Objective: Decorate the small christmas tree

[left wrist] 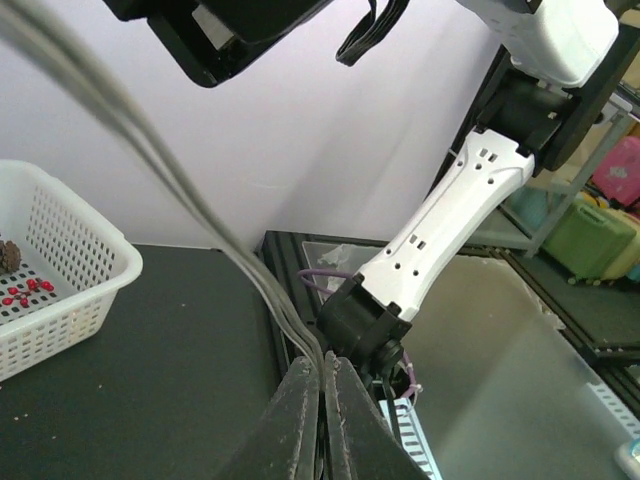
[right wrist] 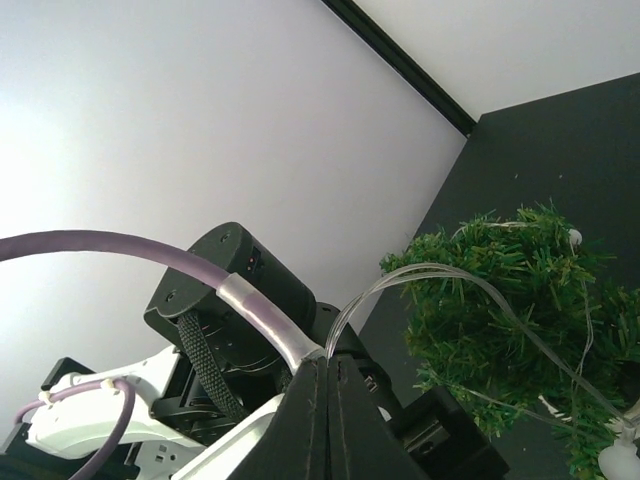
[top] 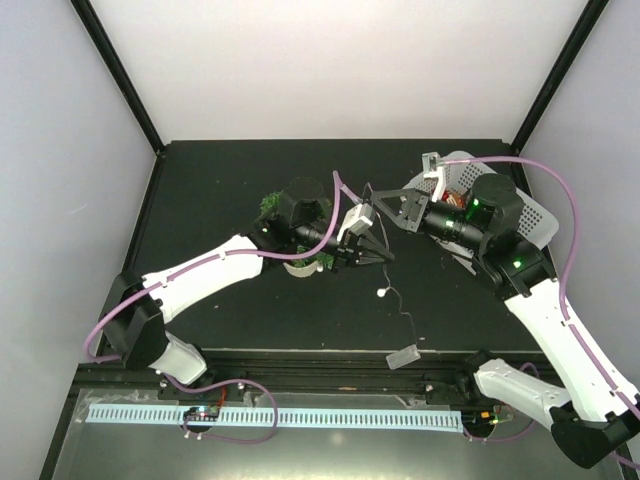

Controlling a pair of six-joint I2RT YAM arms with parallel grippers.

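My left gripper [left wrist: 322, 402] is clenched on a strand of the clear light string [left wrist: 200, 212], which runs up and away from its fingertips. The small christmas tree [right wrist: 520, 320] sits behind those fingertips, under the left wrist, so the overhead view shows only tufts of green and a bit of its pale pot.

My right gripper [right wrist: 325, 395] is pinched tight on the same string, near the left one. From its own camera the tree is just ahead and to the right of the fingers. A loop of wire arches from the jaws over the crown and down through the branches.

I judge the lights to be partly on: some wire lies across the top, but much of it hangs loose. One bulb [top: 380, 293] and the battery box [top: 403, 357] lie on the table [top: 220, 310], nearer the arm bases than either gripper.

Beyond the right gripper, under its arm, the white basket [left wrist: 90, 290] holds red berries [left wrist: 25, 292] and what looks like a pinecone [left wrist: 8, 255]. I see none of these on the tree.
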